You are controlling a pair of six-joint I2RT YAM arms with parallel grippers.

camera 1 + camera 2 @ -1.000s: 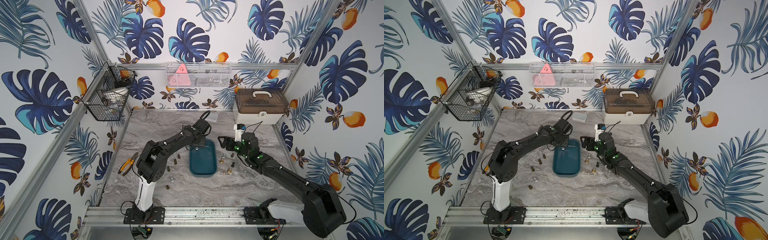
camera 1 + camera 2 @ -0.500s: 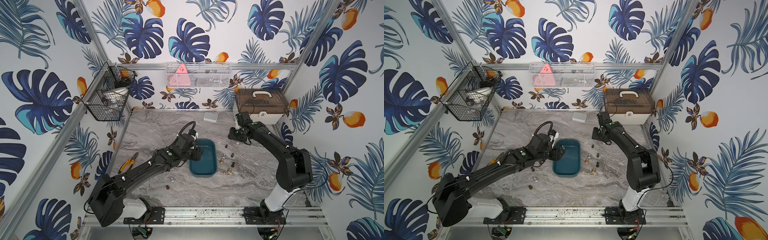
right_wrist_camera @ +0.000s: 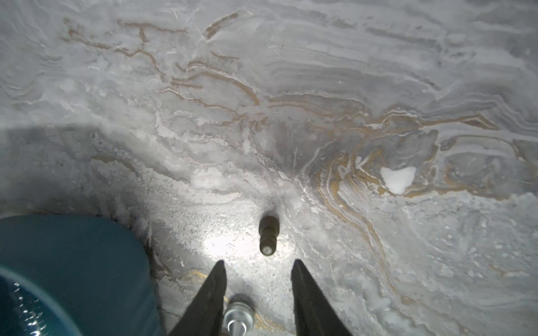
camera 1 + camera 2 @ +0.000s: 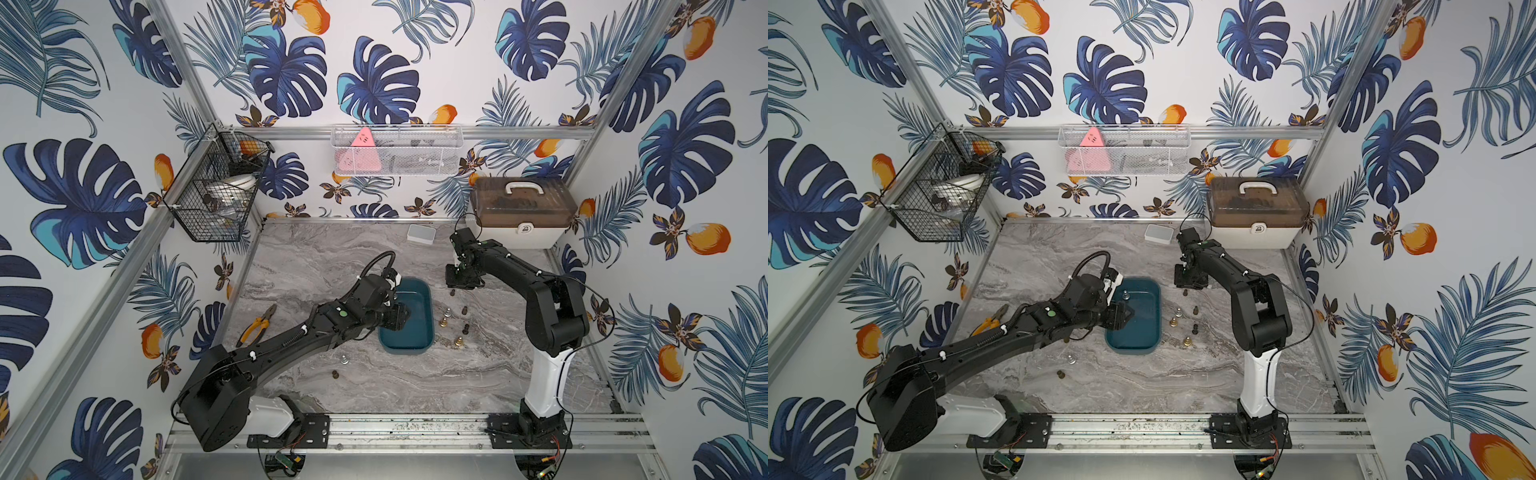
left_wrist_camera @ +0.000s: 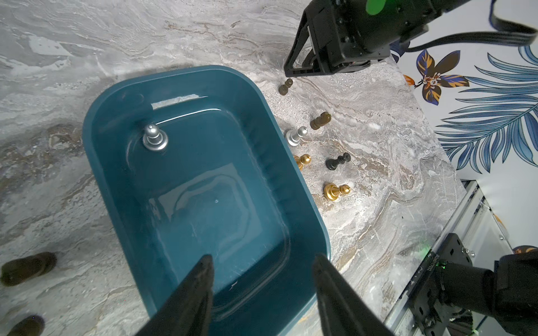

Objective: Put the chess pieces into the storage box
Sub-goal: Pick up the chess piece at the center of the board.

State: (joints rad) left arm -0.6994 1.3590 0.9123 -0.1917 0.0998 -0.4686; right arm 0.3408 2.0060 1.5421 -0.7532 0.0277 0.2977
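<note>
Tiny, rigid, probably light chess pieces (image 5: 334, 190), glossy and apt to slip or topple; best pinched across the narrow neck just above the round base. Upright inside the storage box (image 5: 186, 81), one silver piece (image 5: 154, 139); scattered on the bench (image 3: 349, 87) either side of the box, the rest. Over the box, left gripper (image 5: 262, 259), jaws apart, empty. Just off the box's far corner, right gripper (image 3: 258, 263), jaws apart, nothing clamped, with a dark brown piece (image 3: 267, 235) just past its tips.

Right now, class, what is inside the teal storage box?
One silver chess piece stands upright near a corner of the storage box. The rest of the visible floor is bare. The open left gripper, held over one end, hides a little of the floor there.
</note>
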